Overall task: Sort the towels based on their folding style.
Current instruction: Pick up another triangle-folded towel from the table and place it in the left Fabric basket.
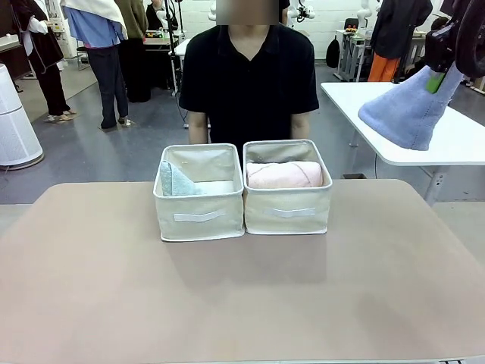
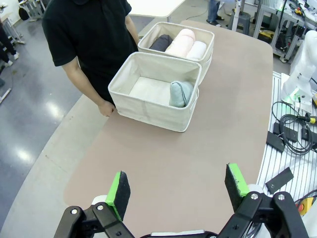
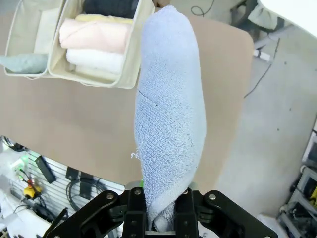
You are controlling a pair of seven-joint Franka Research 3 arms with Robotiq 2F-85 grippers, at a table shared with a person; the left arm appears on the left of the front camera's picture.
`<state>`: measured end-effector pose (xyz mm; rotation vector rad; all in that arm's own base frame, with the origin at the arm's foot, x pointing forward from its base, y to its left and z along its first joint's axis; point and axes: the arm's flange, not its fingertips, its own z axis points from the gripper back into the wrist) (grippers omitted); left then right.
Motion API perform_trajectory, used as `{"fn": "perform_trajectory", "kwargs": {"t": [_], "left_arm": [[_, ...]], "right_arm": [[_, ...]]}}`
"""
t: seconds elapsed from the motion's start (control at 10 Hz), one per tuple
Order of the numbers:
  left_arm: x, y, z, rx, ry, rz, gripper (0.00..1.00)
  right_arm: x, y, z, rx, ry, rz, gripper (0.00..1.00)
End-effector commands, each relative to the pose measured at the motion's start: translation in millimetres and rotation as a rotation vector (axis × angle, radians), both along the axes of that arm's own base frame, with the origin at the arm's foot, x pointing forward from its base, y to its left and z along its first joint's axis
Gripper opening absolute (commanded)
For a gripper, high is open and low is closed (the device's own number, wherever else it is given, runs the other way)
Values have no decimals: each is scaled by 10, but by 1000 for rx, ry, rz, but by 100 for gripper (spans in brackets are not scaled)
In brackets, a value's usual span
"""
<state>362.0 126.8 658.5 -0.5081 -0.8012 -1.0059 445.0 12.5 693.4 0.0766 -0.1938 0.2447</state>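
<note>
My right gripper [image 1: 436, 79] hangs high at the far right, above the table's right part, shut on the narrow end of a periwinkle blue cone-shaped towel [image 1: 409, 112] that dangles below it. In the right wrist view this blue towel [image 3: 171, 114] stretches away from the shut gripper [image 3: 161, 210]. The left bin [image 1: 182, 206] holds a light teal cone towel [image 1: 176, 180]. The right bin [image 1: 303, 203] holds rolled towels: pink [image 3: 94, 34], white [image 3: 94, 59], pale yellow [image 3: 106, 19] and dark grey [image 3: 111, 6]. My left gripper [image 2: 177, 187] is open above bare tabletop, well short of the bins.
A person in a black shirt [image 1: 248, 76] stands right behind the two bins, one hand [image 2: 105, 108] at the table's far edge. A white table [image 1: 455, 140] stands beyond the right side. Cables and boxes [image 2: 292, 134] lie off the table's side.
</note>
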Motion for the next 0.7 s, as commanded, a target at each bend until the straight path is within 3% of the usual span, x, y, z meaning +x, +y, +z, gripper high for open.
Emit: {"fn": "perform_trajectory", "kwargs": {"t": [0.0,0.3,0.4,0.6], "left_arm": [[-19,5,0,8,-2,-10,100],[-19,5,0,8,-2,-10,100],[-19,5,0,8,-2,-10,100],[-19,5,0,8,-2,-10,100]], "right_arm": [[-13,11,7,2,-9,-1,0],[-13,11,7,2,-9,-1,0],[0,1,0,0,0,0,18],[-108,868,319,-82,-39,381,18]]}}
